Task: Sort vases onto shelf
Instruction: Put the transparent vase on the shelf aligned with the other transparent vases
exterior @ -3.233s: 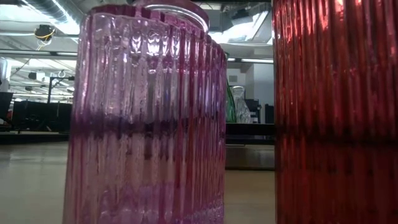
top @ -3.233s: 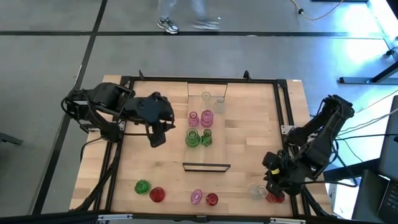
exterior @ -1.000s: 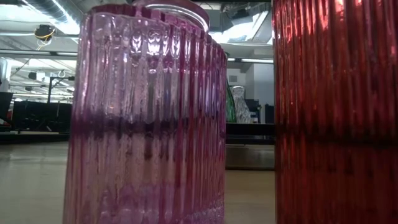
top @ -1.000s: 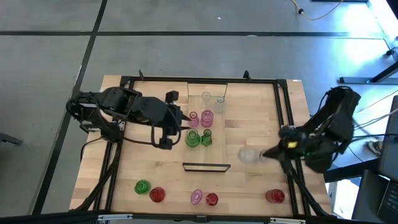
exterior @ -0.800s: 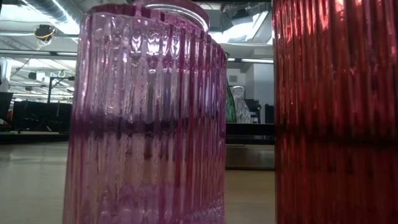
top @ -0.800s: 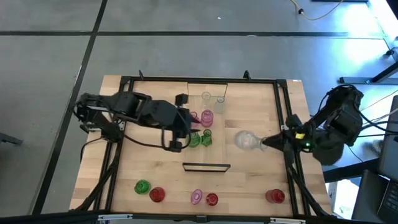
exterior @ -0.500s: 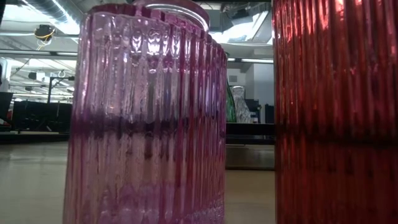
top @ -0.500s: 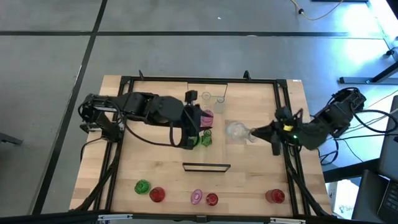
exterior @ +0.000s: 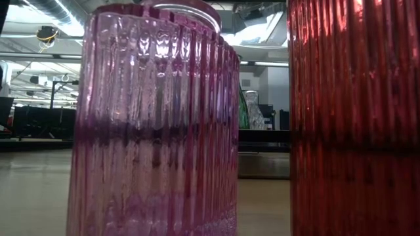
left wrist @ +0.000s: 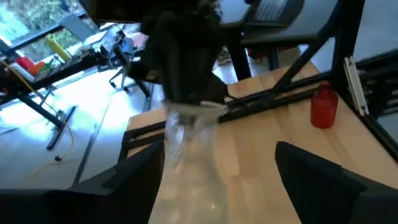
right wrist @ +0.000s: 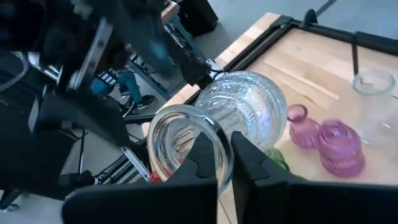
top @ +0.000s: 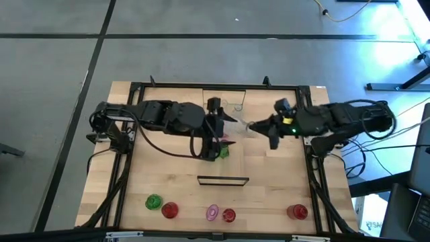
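Right gripper [right wrist: 224,163] pinches rim of clear vase [right wrist: 217,121], arm stretched level over shelf [top: 232,144]. Left gripper [top: 218,128] spread wide, facing it.

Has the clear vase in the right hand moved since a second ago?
Yes. The clear vase, held by the right hand, has travelled from beside the shelf's near end toward its far end.

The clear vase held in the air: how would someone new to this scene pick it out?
Look at the far middle of the table, above the shelf. The clear vase hangs sideways between the two arms, its rim pinched by the right tool. It alone is off the wood; the others stand upright.
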Motion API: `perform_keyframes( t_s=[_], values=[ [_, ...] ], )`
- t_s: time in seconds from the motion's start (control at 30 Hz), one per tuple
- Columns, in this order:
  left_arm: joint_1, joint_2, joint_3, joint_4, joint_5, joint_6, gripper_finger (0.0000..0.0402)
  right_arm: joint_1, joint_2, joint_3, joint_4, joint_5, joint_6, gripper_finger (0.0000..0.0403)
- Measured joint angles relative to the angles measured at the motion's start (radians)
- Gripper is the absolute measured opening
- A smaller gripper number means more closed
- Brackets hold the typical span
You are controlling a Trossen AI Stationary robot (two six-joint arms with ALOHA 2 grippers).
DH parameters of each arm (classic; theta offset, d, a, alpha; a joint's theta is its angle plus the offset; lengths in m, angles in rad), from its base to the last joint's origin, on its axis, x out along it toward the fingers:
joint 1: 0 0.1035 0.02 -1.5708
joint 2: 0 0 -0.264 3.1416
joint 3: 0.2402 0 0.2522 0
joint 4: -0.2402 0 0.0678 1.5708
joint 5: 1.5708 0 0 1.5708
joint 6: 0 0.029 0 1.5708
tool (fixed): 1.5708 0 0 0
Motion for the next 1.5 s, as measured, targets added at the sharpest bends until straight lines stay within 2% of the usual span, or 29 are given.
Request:
perform_keyframes(
  t_s=[0.2, 0.37, 0.57, 0.9, 1.1, 1.23, 1.37, 1.5],
  values=[
    [0.000, 0.020, 0.000, -0.019, -0.081, 0.003, 0.0301, -0.082, 0.053, 0.000, 0.132, -0.144, -0.065, 0.0000],
    [0.004, 0.030, 0.000, -0.032, -0.096, -0.002, 0.0302, -0.108, 0.087, 0.000, 0.210, -0.219, -0.093, 0.0000],
    [0.001, 0.033, 0.000, -0.126, -0.196, -0.003, 0.0285, -0.112, 0.095, 0.000, 0.181, -0.221, -0.093, 0.0000],
    [0.020, 0.033, -0.001, -0.149, -0.118, -0.059, 0.0211, -0.111, 0.101, 0.000, 0.151, -0.226, -0.071, 0.0000],
    [0.036, 0.033, -0.001, -0.134, -0.056, -0.081, 0.0199, -0.112, 0.126, 0.001, 0.148, -0.226, -0.067, 0.0000],
    [0.036, 0.033, -0.002, -0.127, -0.055, -0.075, 0.0190, -0.126, 0.145, 0.002, 0.142, -0.251, -0.058, 0.0000],
    [0.038, 0.033, -0.002, -0.133, -0.057, -0.074, 0.0157, -0.143, 0.148, 0.002, 0.143, -0.275, -0.056, 0.0000],
    [0.040, 0.033, -0.002, -0.133, -0.054, -0.087, 0.0157, -0.147, 0.148, 0.002, 0.145, -0.280, -0.056, 0.0000]
  ],
)
